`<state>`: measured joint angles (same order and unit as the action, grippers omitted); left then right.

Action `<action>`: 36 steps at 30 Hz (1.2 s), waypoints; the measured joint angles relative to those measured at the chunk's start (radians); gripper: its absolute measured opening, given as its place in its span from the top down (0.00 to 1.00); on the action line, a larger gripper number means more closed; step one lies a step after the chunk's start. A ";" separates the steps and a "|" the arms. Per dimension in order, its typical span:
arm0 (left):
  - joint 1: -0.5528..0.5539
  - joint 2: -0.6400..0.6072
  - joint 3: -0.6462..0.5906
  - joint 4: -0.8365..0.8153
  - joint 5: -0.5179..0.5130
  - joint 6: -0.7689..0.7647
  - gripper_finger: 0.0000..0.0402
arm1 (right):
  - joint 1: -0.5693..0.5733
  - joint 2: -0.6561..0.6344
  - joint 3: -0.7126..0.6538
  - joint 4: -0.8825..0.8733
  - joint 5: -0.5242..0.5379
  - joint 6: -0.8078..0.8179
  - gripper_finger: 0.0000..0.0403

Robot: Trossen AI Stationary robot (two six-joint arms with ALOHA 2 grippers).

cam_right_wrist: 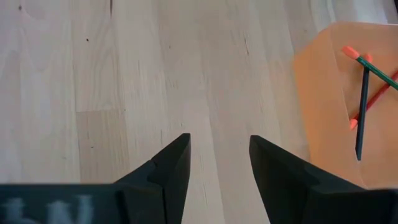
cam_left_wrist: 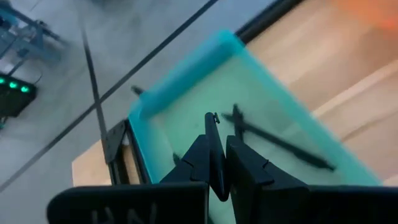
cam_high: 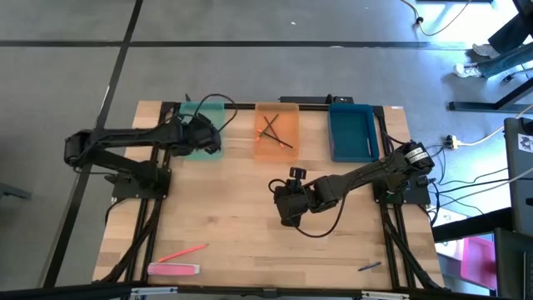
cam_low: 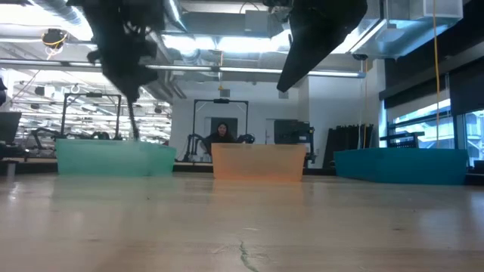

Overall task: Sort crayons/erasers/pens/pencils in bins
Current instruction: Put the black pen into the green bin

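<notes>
The high view looks straight down on the whole table (cam_high: 250, 225) from well above. The low view sits at tabletop level, facing across to the three bins and the room behind. The left wrist view looks close down into the teal bin (cam_left_wrist: 186, 81). The right wrist view looks close down on bare wood beside the orange bin (cam_right_wrist: 323, 81).
</notes>
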<state>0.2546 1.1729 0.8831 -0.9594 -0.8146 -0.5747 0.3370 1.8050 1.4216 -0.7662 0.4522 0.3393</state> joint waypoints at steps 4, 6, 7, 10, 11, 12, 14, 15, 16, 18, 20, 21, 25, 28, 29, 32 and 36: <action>0.022 0.000 -0.100 0.112 -0.006 0.001 0.96 | 0.000 0.000 0.000 0.000 0.000 0.000 0.58; 0.030 0.000 -0.147 0.173 -0.013 0.008 0.96 | 0.000 0.000 0.000 0.000 0.000 0.000 0.58; 0.033 0.000 -0.166 0.199 -0.017 0.013 0.96 | 0.000 0.000 0.000 0.000 0.000 0.000 0.58; 0.036 0.000 -0.219 0.270 -0.034 0.027 0.96 | 0.000 0.000 0.000 0.001 0.000 0.000 0.58; 0.036 0.000 -0.232 0.286 -0.036 0.028 0.96 | 0.000 0.000 0.000 0.003 0.000 0.000 0.58; 0.036 0.000 -0.243 0.303 -0.037 0.028 0.96 | 0.000 0.000 0.000 0.006 0.000 0.000 0.58; 0.036 0.000 -0.264 0.328 -0.040 0.029 0.96 | 0.000 0.000 0.000 0.010 0.001 -0.001 0.58; 0.036 0.000 -0.273 0.333 -0.041 0.029 0.96 | 0.000 0.000 0.000 0.011 0.002 -0.001 0.58; 0.036 0.000 -0.281 0.336 -0.042 0.029 0.96 | 0.000 0.000 0.000 0.014 0.003 -0.001 0.58; 0.036 0.000 -0.293 0.347 -0.053 0.028 0.96 | 0.000 0.000 0.000 0.018 0.003 -0.002 0.58; 0.036 0.000 -0.305 0.353 -0.063 0.026 0.96 | 0.000 0.000 0.000 0.020 0.002 -0.002 0.58; 0.036 0.000 -0.309 0.356 -0.063 0.023 0.96 | 0.000 0.000 0.000 0.021 0.002 -0.002 0.58; 0.036 0.000 -0.323 0.369 -0.062 0.018 0.96 | 0.000 0.000 0.000 0.026 0.002 -0.001 0.58; 0.036 0.000 -0.325 0.370 -0.034 0.008 0.94 | 0.000 0.000 0.000 0.026 0.002 -0.001 0.58; 0.036 0.000 -0.325 0.371 -0.018 0.008 0.93 | 0.000 0.000 0.000 0.026 0.002 -0.001 0.58; 0.036 0.000 -0.325 0.371 -0.006 0.008 0.90 | 0.000 0.000 0.000 0.034 0.002 -0.002 0.58; 0.036 0.000 -0.325 0.370 -0.007 0.008 0.87 | 0.000 0.000 0.000 0.042 0.002 -0.002 0.58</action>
<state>0.2905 1.1732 0.5579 -0.5892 -0.8220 -0.5667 0.3367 1.8050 1.4216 -0.7239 0.4538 0.3374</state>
